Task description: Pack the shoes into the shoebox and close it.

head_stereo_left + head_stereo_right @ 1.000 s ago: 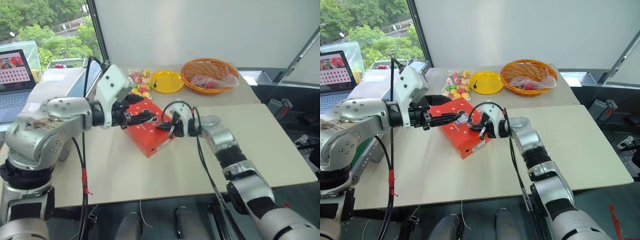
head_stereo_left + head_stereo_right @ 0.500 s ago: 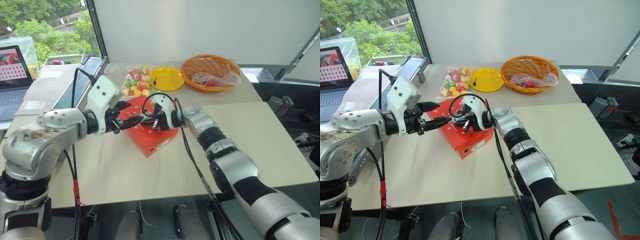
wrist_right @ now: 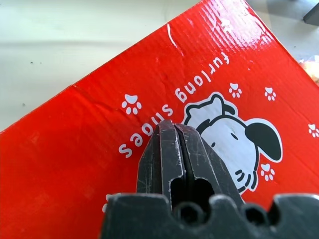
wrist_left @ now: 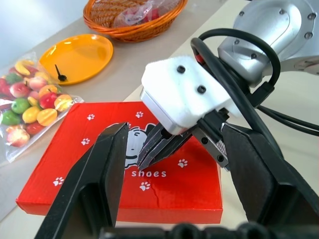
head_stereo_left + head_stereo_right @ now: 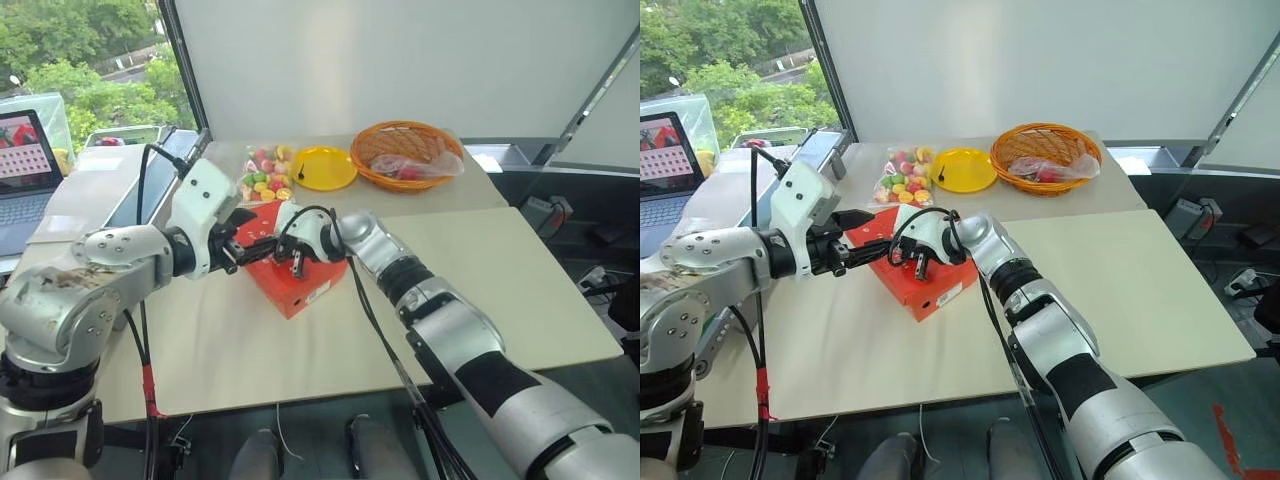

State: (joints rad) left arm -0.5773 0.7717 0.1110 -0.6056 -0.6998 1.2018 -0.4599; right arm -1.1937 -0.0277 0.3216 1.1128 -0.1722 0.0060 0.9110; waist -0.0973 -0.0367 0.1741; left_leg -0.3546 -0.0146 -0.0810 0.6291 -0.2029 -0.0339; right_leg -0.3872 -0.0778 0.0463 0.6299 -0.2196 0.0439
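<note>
On the table's near half, your pinched-shut right gripper point(image 3: 175, 130) hovers over the stiff, light, glossy shoebox point(image 4: 75, 169) lid; left gripper point(image 4: 172, 174) gapes empty—grip edges.

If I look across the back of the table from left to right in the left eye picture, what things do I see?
Bag of colourful toy fruit → yellow plate → orange wicker basket

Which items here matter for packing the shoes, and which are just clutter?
Job: shoebox, lid down; left gripper, open; right gripper, shut above the lid.
Lying about: toy fruit bag, yellow plate, wicker basket, laptop.
</note>
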